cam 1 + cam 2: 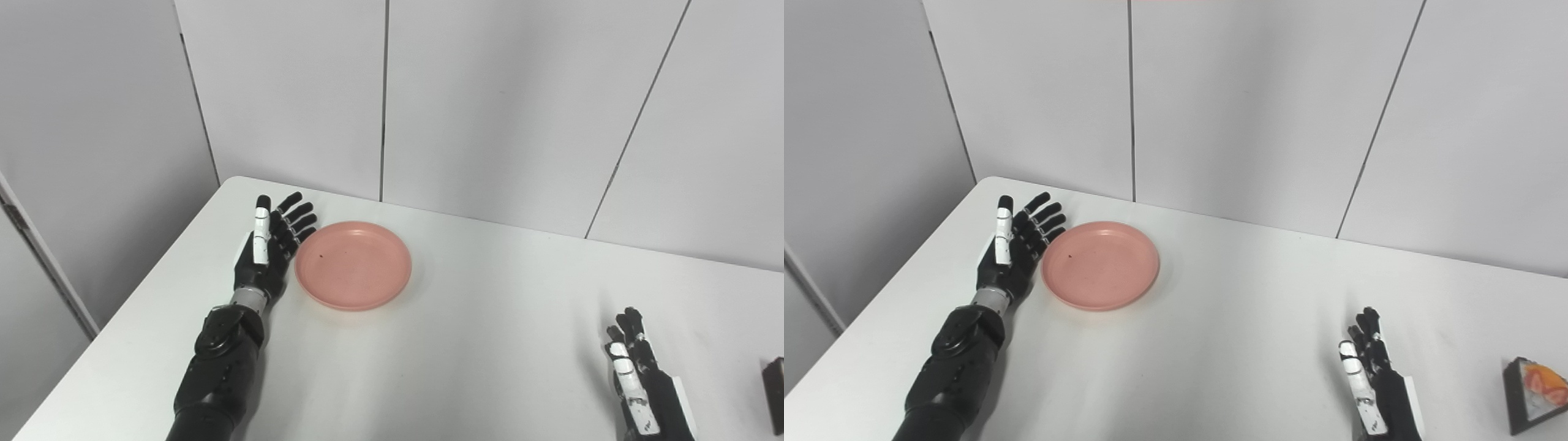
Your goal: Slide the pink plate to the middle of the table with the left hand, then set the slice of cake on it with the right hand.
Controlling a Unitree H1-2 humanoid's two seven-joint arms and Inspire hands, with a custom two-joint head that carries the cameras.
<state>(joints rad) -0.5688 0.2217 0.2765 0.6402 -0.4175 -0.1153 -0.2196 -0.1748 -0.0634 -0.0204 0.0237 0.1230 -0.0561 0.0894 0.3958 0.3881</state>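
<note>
Left eye view: pink plate lying flat on the white table, left of centre and near the far edge. Left hand just beside the plate's left rim, fingers extended and spread, holding nothing. Right hand at the near right, fingers straight and empty, well apart from the plate. Slice of cake at the right edge, beyond the right hand. Grey wall panels behind the table.

A bare lab or test room: a plain white rectangular table stands in a corner of pale grey wall panels with dark seams on the left and far sides
</note>
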